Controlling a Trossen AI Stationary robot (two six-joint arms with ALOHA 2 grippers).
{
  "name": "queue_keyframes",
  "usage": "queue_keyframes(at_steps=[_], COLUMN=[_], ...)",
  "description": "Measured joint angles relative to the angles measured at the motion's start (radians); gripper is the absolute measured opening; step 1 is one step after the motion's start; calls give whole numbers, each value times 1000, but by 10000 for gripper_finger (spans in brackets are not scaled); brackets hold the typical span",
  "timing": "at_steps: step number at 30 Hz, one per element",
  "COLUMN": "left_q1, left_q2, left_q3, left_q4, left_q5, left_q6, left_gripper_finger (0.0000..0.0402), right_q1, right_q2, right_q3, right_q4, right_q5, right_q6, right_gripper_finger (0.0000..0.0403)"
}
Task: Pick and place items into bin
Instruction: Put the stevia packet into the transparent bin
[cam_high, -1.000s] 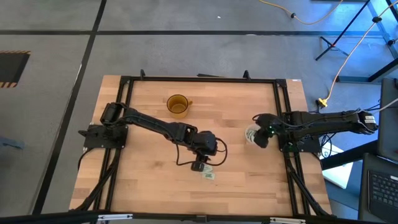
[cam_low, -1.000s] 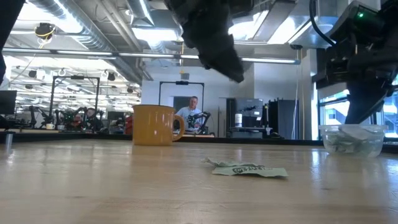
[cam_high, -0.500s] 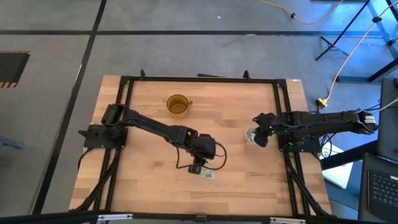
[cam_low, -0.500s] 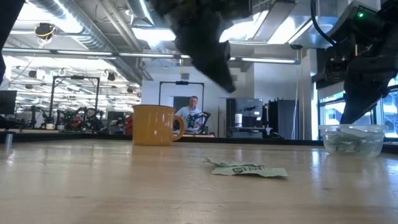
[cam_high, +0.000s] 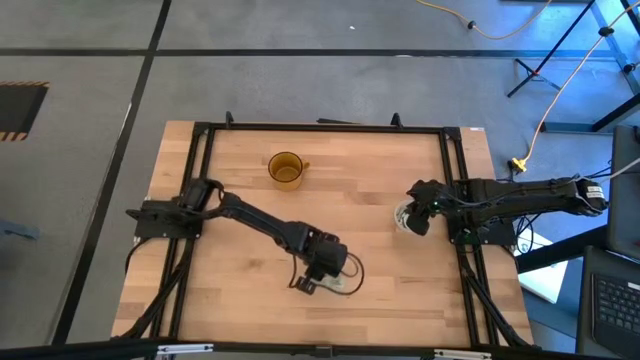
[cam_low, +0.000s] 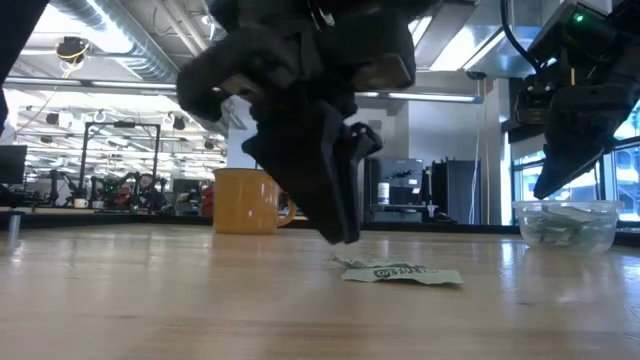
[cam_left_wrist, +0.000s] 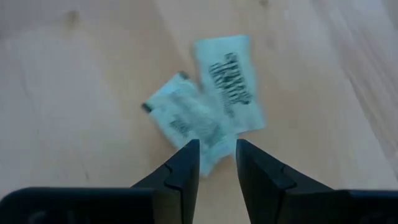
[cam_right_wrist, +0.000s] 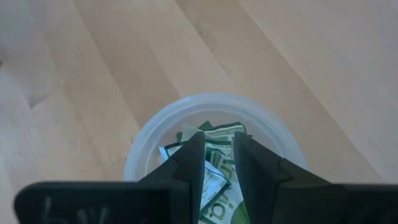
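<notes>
Two grippers: both with fingers slightly apart, neither gripping anything.
Left gripper (cam_left_wrist: 212, 163): fingers parted by a narrow gap, tips low over the table, nothing between them; sits near the front middle of the table in the high view (cam_high: 312, 285).
Packets on table: two pale green and white packets (cam_left_wrist: 208, 102) lie overlapping just ahead of the left fingertips; low view shows them flat on the wood (cam_low: 400, 272), beside the left gripper tip.
Right gripper (cam_right_wrist: 216, 149): fingers a small gap apart, hanging just above the bin, empty.
Bin (cam_right_wrist: 149, 134): clear round cup at the table's right side (cam_high: 403, 217), upright, several packets inside.
Amber cup (cam_high: 286, 168): back of the table, well apart from both grippers.
Table (cam_high: 380, 180): light wood, dark frame around it.
Background: a person (cam_low: 310, 180) shows far off in the low view.
</notes>
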Motion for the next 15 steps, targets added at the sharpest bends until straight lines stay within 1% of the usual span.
queue_keyframes(at_steps=[3, 8, 11, 15], left_q1=[-25, -81, -110, -136], left_q2=[-2, 0, 9, 8], left_q3=[0, 0, 0, 0], left_q4=[3, -3, -35, -57], left_q5=[-82, -240, -288, -365], left_q6=[16, 100, 117, 89], left_gripper_finger=[100, 100, 100, 100], right_q1=[0, 0, 0, 0], right_q2=[0, 0, 0, 0], right_q3=[0, 0, 0, 0], right_q4=[-1, -1, -1, 0], right_q5=[0, 0, 0, -1], right_q6=[0, 0, 0, 3], right_gripper_finger=[90, 90, 90, 90])
